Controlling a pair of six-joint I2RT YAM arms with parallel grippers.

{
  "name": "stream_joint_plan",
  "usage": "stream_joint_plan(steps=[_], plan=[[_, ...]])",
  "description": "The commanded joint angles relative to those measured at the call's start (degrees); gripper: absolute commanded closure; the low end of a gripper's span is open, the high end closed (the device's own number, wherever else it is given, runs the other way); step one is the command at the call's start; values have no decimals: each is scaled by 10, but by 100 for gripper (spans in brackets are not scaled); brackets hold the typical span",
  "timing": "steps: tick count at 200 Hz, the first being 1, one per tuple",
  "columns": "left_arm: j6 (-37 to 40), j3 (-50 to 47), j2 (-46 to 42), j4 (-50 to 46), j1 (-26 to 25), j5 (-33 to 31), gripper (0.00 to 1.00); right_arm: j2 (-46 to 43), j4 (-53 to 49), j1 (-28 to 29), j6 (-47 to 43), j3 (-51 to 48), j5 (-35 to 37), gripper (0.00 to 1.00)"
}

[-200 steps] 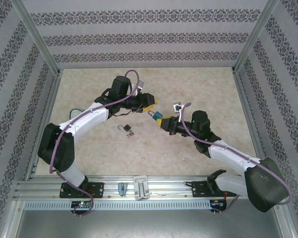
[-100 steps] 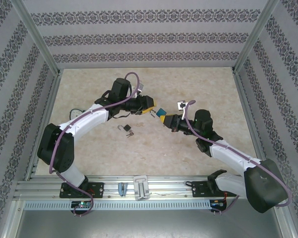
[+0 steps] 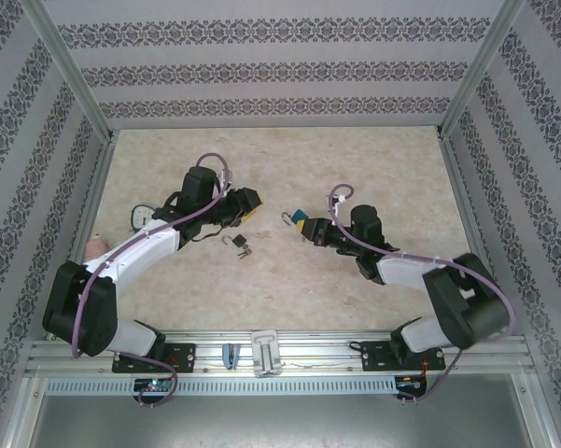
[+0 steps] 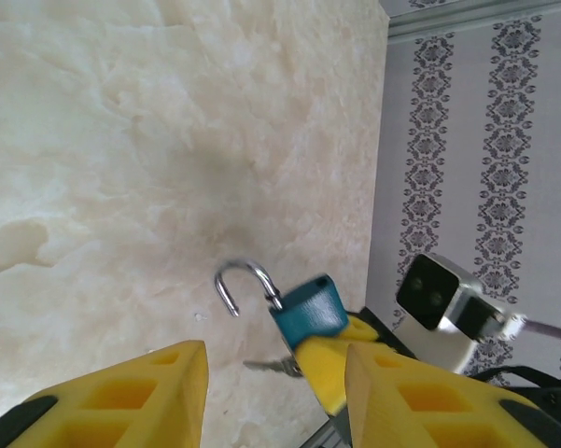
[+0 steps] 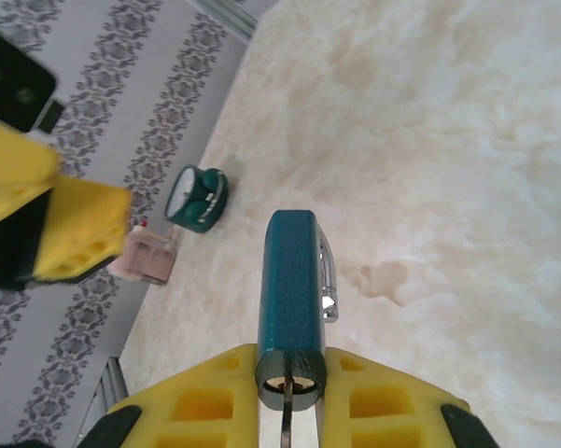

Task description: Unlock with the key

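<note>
A teal padlock (image 5: 287, 289) sits upright between my right gripper's (image 5: 289, 397) yellow fingers, which are shut on its body. Its steel shackle (image 4: 243, 285) stands swung open, free at one end. The key (image 4: 271, 366) sticks out of the keyhole at the lock's base (image 5: 287, 422). From above, the padlock (image 3: 299, 220) hangs just over the table's middle in the right gripper (image 3: 310, 230). My left gripper (image 3: 249, 203) is a short way to the padlock's left, open and holding nothing. In the left wrist view its fingers (image 4: 168, 378) frame the padlock from a distance.
A second small padlock with keys (image 3: 239, 245) lies on the table between the arms. A teal round object (image 3: 140, 217) and a pink item (image 3: 95, 247) sit by the left wall. Patterned walls close in three sides; the beige tabletop (image 3: 355, 159) stretches behind.
My left gripper has pulled back to the left, away from the padlock, with its jaws about as wide as before. The right arm has drawn in lower, still holding the padlock.
</note>
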Motion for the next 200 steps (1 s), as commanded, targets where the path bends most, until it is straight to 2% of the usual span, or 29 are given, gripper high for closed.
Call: stream_joint_plan(steps=[1, 71, 140, 161, 200], plan=[[-26, -23, -18, 46, -2, -12, 58, 49, 88, 4, 35, 33, 12, 100], [-36, -41, -28, 57, -2, -12, 58, 224, 140, 11, 123, 127, 11, 100], [-45, -46, -17, 71, -2, -10, 58, 289, 139, 2, 172, 150, 13, 100], [-49, -51, -13, 79, -2, -10, 58, 295, 123, 0, 181, 151, 13, 95], [-59, -60, -5, 99, -1, -7, 58, 295, 70, -7, 196, 151, 20, 78]])
